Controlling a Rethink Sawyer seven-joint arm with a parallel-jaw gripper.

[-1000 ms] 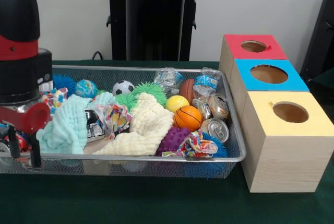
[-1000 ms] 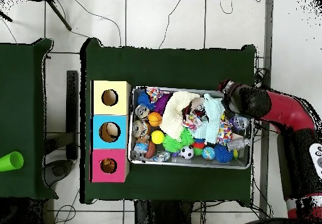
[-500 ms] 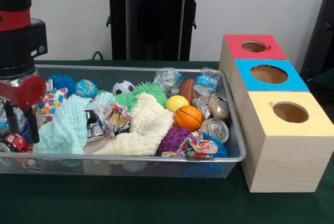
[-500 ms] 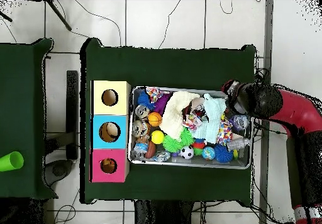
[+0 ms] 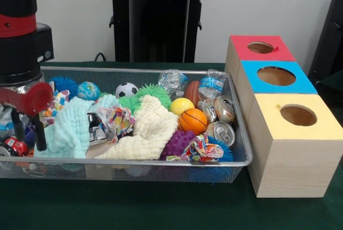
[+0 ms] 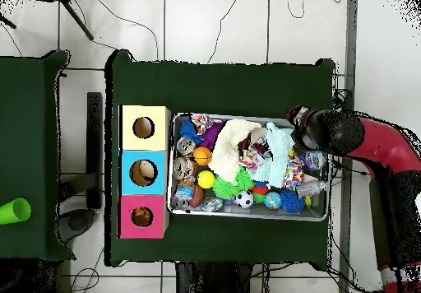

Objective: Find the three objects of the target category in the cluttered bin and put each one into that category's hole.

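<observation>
Red gripper (image 5: 25, 128) hung spread and empty at the bin's (image 5: 161, 163) end edge, balls, cans and cloths all waiting inside.

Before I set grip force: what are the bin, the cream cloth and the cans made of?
Bin: silver wire mesh, see-through. Cream cloth: soft, nubby fabric, draped in folds. Cans: thin shiny metal, probably aluminium, dented.
</observation>
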